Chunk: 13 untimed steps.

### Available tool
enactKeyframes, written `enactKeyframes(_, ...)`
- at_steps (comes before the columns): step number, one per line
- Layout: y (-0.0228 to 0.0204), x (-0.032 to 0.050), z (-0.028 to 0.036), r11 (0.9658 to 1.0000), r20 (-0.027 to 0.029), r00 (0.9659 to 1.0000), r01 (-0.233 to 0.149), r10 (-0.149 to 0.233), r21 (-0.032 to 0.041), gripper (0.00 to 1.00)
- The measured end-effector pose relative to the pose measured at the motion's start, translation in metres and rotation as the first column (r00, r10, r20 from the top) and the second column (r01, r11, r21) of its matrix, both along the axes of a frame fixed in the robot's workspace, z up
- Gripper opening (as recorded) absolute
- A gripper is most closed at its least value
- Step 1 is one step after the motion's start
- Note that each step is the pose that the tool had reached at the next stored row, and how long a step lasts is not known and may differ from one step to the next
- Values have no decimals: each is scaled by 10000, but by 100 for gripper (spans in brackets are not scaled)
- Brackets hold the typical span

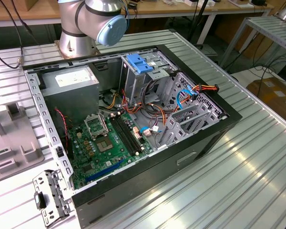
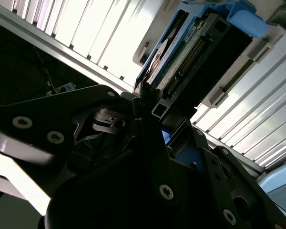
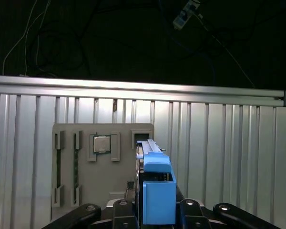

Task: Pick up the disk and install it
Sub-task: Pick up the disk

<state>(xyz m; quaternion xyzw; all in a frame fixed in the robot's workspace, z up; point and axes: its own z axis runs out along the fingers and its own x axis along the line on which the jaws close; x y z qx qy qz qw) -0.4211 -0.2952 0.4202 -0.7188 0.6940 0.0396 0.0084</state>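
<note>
In both wrist views the disk stands on edge between my gripper's fingers. It is a flat drive with blue plastic side rails. Its connector end and label edge show in the second wrist view. My gripper is shut on the disk, with a black finger pressed to each broad face. Disk and gripper hang well above the ribbed metal table, over a grey fixture plate. The open computer case lies on its side in the exterior view.
A bare light-blue bracket sits atop the drive cage. Inside the case are a grey power-supply box, a green motherboard and loose cables. The arm's base stands behind the case. A grey fixture lies at the exterior view's left.
</note>
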Motion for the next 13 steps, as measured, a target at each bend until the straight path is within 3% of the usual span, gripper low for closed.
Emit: enactKeyframes(13, 0, 0, 68, 10000, 1, 10000, 0, 0, 1, 37)
